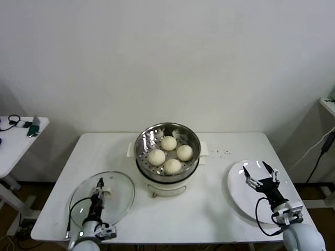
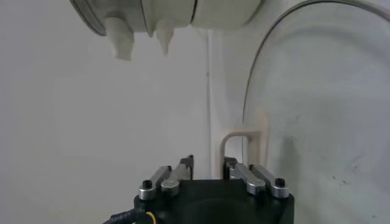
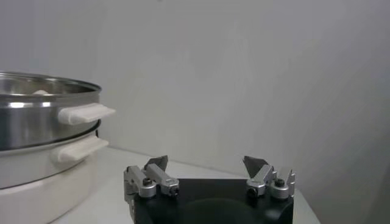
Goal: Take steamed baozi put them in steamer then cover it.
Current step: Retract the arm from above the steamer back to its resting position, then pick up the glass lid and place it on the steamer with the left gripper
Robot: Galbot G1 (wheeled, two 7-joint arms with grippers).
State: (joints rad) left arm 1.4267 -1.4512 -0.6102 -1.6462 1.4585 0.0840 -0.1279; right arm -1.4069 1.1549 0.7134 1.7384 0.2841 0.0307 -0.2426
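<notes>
Four cream-white baozi [image 1: 168,143] lie in the shiny steel steamer [image 1: 149,137] on its white cooker base [image 1: 167,187] at the table's middle. The steamer is uncovered. The clear glass cover [image 1: 119,201] lies flat on the table at the front left. My left gripper [image 1: 100,182] is over it, right beside its whitish handle [image 1: 108,192]. In the left wrist view the gripper [image 2: 208,163] has a narrow empty gap, with the handle [image 2: 256,122] just ahead of one finger. My right gripper [image 1: 255,167] hovers wide open and empty over the white plate [image 1: 241,193]. The right wrist view shows the steamer [image 3: 36,115] off to one side.
The white table [image 1: 209,219] ends just beyond the plate on the right and close behind both grippers at the front. A small side table [image 1: 21,130] with gadgets stands at the far left. Dark specks [image 1: 222,153] lie right of the cooker.
</notes>
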